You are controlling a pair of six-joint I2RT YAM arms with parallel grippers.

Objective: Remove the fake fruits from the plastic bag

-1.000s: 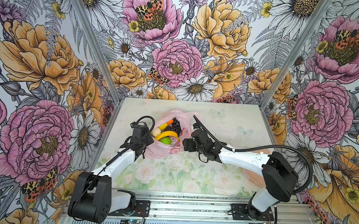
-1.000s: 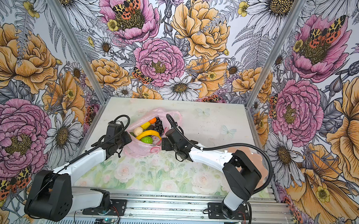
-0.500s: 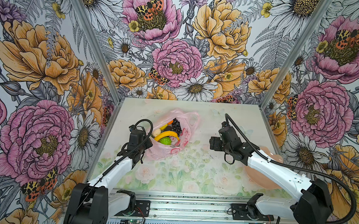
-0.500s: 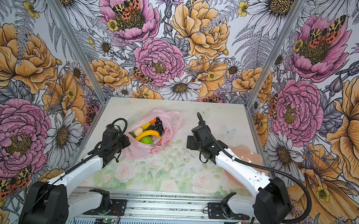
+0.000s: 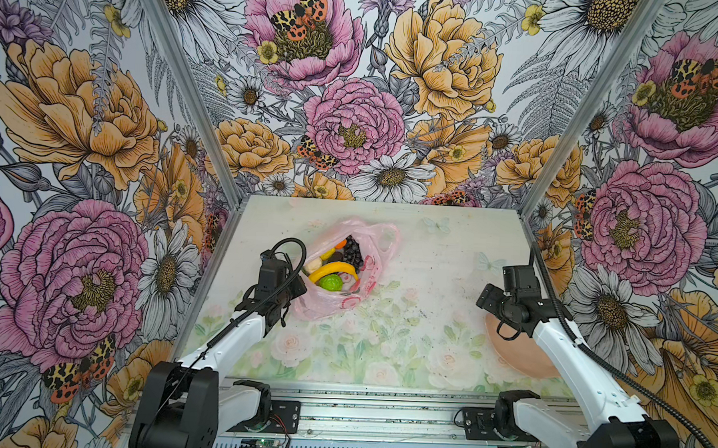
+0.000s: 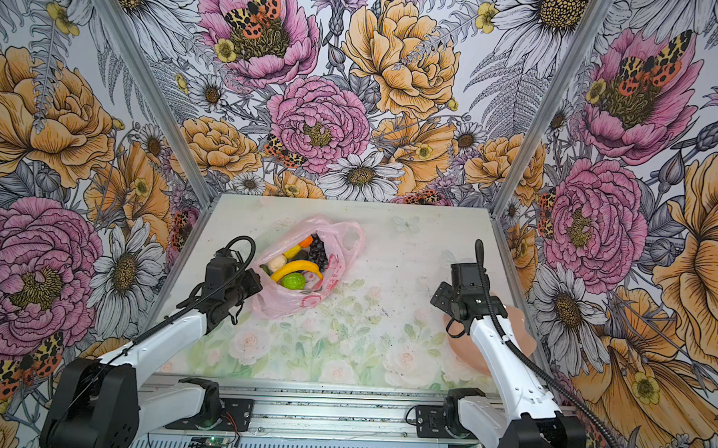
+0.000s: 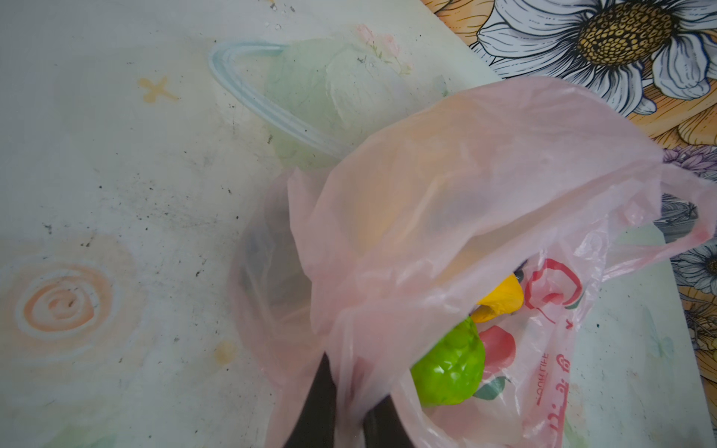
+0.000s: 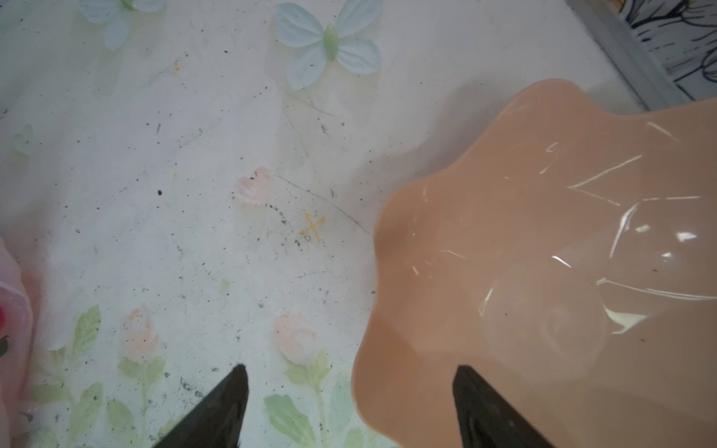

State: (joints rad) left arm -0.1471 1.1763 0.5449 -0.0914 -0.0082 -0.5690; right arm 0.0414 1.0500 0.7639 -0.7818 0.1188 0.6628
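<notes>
flowery tabletop (image 5: 385,338) inside a booth of flower wallpaper, that's what i'm driving over. nearest to me on the right sits the peach plate (image 8: 543,232), nothing on it that i can see. i'd guess it's there as the drop spot for whatever comes out. the right gripper (image 8: 351,372) hangs over the plate's inner edge with its jaws spread wide and nothing between them, well apart from the bag. my read is that it's out of the way so the bag's mouth isn't crowded, and free to go in for a pick.

further in on the left, the left gripper (image 7: 349,391) is pinched together on a fold of the plastic bag (image 5: 328,307) at its near rim. looks like the point is to pin the thin film so the bag doesn't slide or lift when something gets pulled.

the fruits are all inside the bag, none on the table or plate. the green citrus (image 5: 331,282) is closest to the pinch, with the banana (image 5: 333,269) curved just behind it. then come a cream pear (image 5: 313,266), grapes (image 5: 352,252) and an orange (image 5: 340,244) at the far end. barely started, i reckon.
</notes>
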